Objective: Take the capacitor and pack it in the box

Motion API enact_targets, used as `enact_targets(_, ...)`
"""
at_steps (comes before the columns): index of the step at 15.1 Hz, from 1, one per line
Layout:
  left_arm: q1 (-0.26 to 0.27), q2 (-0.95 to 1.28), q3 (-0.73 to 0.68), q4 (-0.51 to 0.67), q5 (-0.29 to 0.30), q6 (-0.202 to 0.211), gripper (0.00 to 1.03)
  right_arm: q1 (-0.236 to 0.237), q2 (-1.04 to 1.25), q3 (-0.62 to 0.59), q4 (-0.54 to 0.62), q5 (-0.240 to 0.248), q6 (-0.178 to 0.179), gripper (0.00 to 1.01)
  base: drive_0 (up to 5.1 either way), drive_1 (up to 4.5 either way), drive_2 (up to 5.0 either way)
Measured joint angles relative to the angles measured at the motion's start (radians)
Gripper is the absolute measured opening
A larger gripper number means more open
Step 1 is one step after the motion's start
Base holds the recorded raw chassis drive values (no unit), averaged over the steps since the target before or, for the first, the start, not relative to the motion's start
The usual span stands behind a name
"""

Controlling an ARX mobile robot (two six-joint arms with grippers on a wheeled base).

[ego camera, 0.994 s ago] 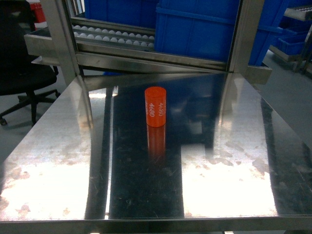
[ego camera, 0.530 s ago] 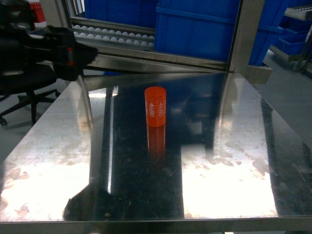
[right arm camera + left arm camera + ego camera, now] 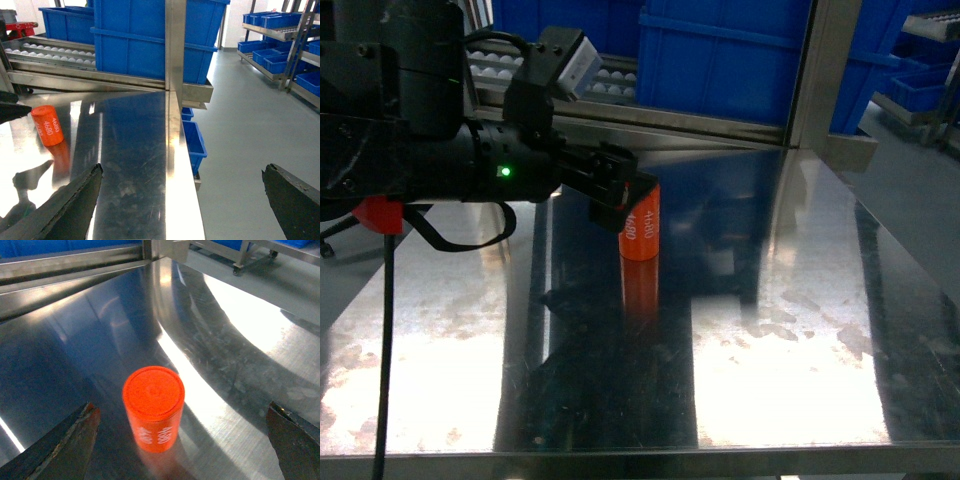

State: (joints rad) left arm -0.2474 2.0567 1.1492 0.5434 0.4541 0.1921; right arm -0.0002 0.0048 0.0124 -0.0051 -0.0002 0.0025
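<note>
We see the orange capacitor (image 3: 641, 226) standing upright on the steel table (image 3: 790, 330), roughly midway across it and toward the far half, with "4680" printed in white down its side. Our left gripper (image 3: 620, 195) reaches in from the left and sits over the capacitor's top; from the left wrist camera its fingers (image 3: 70, 445) are spread wide, one on each side of the cylinder and clear of it, touching nothing. Bare, reflective steel lies all round the capacitor, with broad open surface toward the near edge and to the right.

Our right gripper (image 3: 185, 200) is held level at the table's near side, its fingers (image 3: 67, 205) also spread wide and holding nothing; beyond the table's right edge the grey floor (image 3: 240, 125) is open. Along the table's far edge runs a steel frame with an upright post (image 3: 815, 80), a roller conveyor (image 3: 560, 72) and blue bins (image 3: 720, 60) behind it. An office chair (image 3: 370, 215) stands off the left edge. The box does not appear in any view.
</note>
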Motion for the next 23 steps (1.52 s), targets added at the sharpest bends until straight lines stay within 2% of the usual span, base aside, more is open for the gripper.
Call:
enact_targets(2, -0.018, 0.035, 0.039, -0.044, 0.026, -0.009, 0.98, 0.0, 0.0, 0.0, 0.0, 0.0, 0.0, 0.98, 0.0, 0.0, 0.0)
enact_targets(6, -0.024, 0.185, 0.217, -0.129, 0.014, -0.082, 0.98, 0.0, 0.0, 0.0, 0.0, 0.0, 0.0, 0.98, 0.0, 0.0, 0.0)
enact_targets(9, -0.046, 0.311, 0.34, -0.187, -0.009, -0.087, 0.98, 0.0, 0.0, 0.0, 0.0, 0.0, 0.0, 0.98, 0.0, 0.0, 0.0)
enact_targets(12, -0.063, 0.342, 0.381, -0.214, -0.019, -0.092, 0.95, 0.0, 0.0, 0.0, 0.0, 0.0, 0.0, 0.98, 0.0, 0.0, 0.0)
enact_targets(16, -0.063, 0.346, 0.406, -0.248, -0.043, -0.132, 0.47, 0.0, 0.0, 0.0, 0.0, 0.0, 0.0, 0.98, 0.0, 0.0, 0.0)
enact_targets(18, -0.056, 0.345, 0.408, -0.233, -0.079, -0.133, 0.44, 0.0, 0.0, 0.0, 0.0, 0.0, 0.0, 0.98, 0.0, 0.0, 0.0)
enact_targets(20, -0.04, 0.282, 0.333, -0.156, -0.095, -0.14, 0.44, 0.0, 0.0, 0.0, 0.0, 0.0, 0.0, 0.98, 0.0, 0.0, 0.0)
enact_targets(21, -0.019, 0.198, 0.259, -0.082, -0.105, -0.167, 0.44, 0.0, 0.0, 0.0, 0.0, 0.0, 0.0, 0.98, 0.0, 0.0, 0.0)
enact_targets(23, 0.05, -0.017, 0.105, 0.092, -0.158, -0.178, 0.44, 0.0, 0.0, 0.0, 0.0, 0.0, 0.0, 0.98, 0.0, 0.0, 0.0)
